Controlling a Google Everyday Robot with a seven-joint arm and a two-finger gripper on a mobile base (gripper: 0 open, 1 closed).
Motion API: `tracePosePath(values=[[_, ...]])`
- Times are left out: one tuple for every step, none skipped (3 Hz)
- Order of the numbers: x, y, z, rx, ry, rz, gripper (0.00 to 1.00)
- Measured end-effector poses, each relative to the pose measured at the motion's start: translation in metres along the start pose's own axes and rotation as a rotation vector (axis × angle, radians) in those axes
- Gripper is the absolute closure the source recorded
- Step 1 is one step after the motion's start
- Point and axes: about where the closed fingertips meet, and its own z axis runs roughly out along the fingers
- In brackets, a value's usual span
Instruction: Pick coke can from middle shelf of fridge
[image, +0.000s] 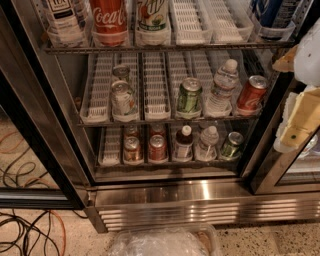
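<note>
one coke can (251, 93) leans at the right of the middle shelf (155, 121): probably light, thin-walled, slick; take it mid-body. gripper (299, 122) hangs just right; it is wide open.

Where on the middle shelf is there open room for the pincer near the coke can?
Free: the bare lane between the silver cans and green can, and the leftmost lane. Crowded: the coke can leans close beside the water bottle at the far right. Pincer hangs outside, at right.
</note>
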Motion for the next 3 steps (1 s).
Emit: tracePosePath(values=[[0.0000, 0.0000, 0.0000, 0.000, 0.000, 0.000, 0.00], [-0.0025, 0.0025, 0.0005, 0.025, -0.061, 0.044, 0.00], [-0.0052, 0.0076, 0.0034, 0.053, -0.155, 0.123, 0.00]])
